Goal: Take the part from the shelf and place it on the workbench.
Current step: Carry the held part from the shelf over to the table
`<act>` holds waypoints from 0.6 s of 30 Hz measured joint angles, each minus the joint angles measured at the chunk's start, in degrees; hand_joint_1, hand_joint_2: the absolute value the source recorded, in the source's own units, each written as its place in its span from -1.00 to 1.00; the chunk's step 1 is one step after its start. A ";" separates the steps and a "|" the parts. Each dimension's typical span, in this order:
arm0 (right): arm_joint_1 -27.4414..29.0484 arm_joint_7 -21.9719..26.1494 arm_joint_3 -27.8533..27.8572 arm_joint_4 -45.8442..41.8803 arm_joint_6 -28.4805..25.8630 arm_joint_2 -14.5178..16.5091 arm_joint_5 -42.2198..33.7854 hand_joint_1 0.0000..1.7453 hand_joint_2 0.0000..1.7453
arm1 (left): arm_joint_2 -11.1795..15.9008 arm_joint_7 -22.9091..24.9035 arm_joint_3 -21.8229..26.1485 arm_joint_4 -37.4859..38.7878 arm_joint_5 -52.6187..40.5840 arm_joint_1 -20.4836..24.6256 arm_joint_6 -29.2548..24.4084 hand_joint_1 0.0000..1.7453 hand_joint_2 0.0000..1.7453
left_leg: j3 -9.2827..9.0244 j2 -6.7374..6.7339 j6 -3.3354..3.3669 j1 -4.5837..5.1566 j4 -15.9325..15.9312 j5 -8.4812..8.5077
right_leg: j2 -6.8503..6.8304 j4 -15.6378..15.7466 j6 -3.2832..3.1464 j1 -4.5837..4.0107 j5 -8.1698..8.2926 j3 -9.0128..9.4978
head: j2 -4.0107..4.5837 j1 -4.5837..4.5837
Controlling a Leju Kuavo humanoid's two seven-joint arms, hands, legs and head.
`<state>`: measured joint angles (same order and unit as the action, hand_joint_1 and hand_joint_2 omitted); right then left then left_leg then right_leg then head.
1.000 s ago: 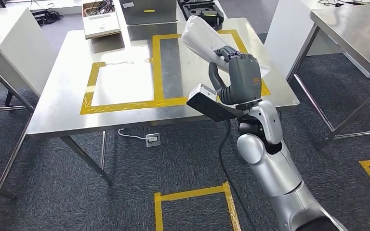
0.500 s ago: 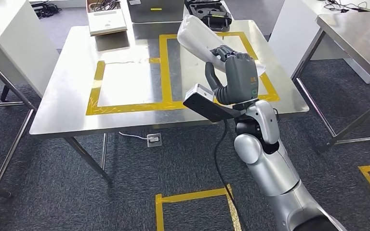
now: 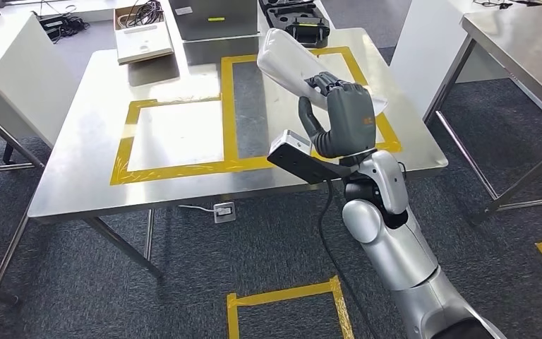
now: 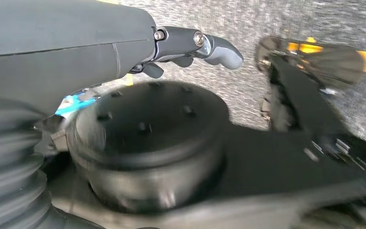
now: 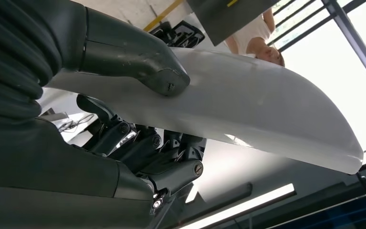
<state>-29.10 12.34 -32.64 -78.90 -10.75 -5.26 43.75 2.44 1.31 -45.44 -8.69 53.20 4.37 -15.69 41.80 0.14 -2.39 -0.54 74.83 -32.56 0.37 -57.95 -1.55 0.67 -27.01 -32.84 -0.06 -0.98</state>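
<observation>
- Right hand (image 3: 344, 116), one: closed on the part, thumb pressed on one face and fingers (image 5: 143, 143) curled under the other, as the right wrist view shows; held above the right-hand taped box of the bench.
- Part (image 3: 289, 60), one: white, smooth, curved shell panel, thin-walled, running from the hand toward 11 o'clock and tilted up, clear of the bench top. Judged light and stiff for its bulk, likely to flex a little at the free end; glossy skin looks slippery, so a hold across the edge near one end, thumb opposing fingers, as now, seems sound. Long overhang may lever in the grasp when set down.
- Left hand (image 4: 181, 45), one: seen in the left wrist view over grey carpet; fingers partly bent, holding nothing visible; open.
- Bench (image 3: 77, 169), one: steel top, at 12 o'clock from the robot.
- Yellow tape outlines (image 3: 227, 106) on the bench, two boxes side by side.
- Far edge items: flat tray with cables (image 3: 141, 35), one; grey metal box (image 3: 212, 18), one; black case (image 3: 296, 18), one.
</observation>
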 joint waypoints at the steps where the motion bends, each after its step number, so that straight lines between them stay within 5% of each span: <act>1: -0.15 -0.26 -0.01 0.00 0.23 0.02 -0.01 1.00 1.00 | 0.02 0.09 -0.01 0.01 0.00 -0.04 0.00 -1.00 1.00 | -0.74 0.00 0.07 -0.01 -2.55 2.34 | 0.06 -0.02 0.09 0.00 -0.35 0.49 | -0.01 -0.01; 4: -0.84 -0.79 -0.01 -0.02 0.55 0.09 -0.02 1.00 1.00 | 0.09 0.35 -0.01 0.03 0.00 -0.01 0.00 -1.00 1.00 | -5.25 0.04 0.78 0.15 -13.74 8.11 | 0.18 -0.20 0.76 -0.21 -1.46 1.54 | 0.00 -0.01; 9: -1.15 -1.10 -0.20 -0.03 0.66 0.10 -0.04 1.00 1.00 | 0.04 1.15 -0.17 0.02 0.00 -0.02 0.00 -1.00 1.00 | -6.72 0.13 2.69 0.15 -16.33 7.47 | 0.09 -0.96 2.34 -0.27 -2.65 1.45 | 0.01 0.00; 11: -1.28 -1.12 -0.21 -0.04 0.62 0.10 -0.03 1.00 1.00 | 0.07 1.08 -0.22 0.02 -0.02 -0.05 0.00 -1.00 1.00 | -7.28 0.07 3.38 -0.05 -16.64 7.22 | -0.07 -6.15 2.88 -0.15 -5.01 -1.14 | 0.00 0.02; 14: -1.16 -1.12 -0.26 0.17 0.62 0.09 -0.04 1.00 1.00 | 0.14 0.88 -0.24 0.03 -0.04 0.01 0.00 -1.00 1.00 | -7.79 0.06 3.72 -0.04 -16.53 6.53 | -0.12 -16.96 3.24 -0.04 -8.01 -7.87 | 0.01 0.03; 16: -1.13 -1.14 -0.27 0.34 0.63 0.08 -0.04 1.00 1.00 | 0.13 0.93 -0.26 0.03 -0.04 -0.06 0.00 -1.00 1.00 | -8.41 0.11 3.58 -0.05 -16.35 5.92 | -0.14 -15.39 3.19 0.02 -4.98 -8.41 | -0.01 0.03; 18: -1.27 -1.14 -0.27 0.40 0.63 0.07 -0.04 1.00 1.00 | 0.11 0.99 -0.27 0.02 -0.04 -0.08 0.00 -1.00 1.00 | -9.16 0.15 3.15 0.02 -16.07 5.12 | -0.25 -7.26 2.93 0.01 -0.15 -5.31 | -0.01 0.02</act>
<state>-30.36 11.21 -32.92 -78.50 -10.12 -5.19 43.71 2.55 2.30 -45.70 -8.67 53.16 4.30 -15.69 32.64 0.30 0.76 -0.52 58.76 -27.44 0.12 -65.21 1.39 0.68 -27.16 -38.15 -0.06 -0.96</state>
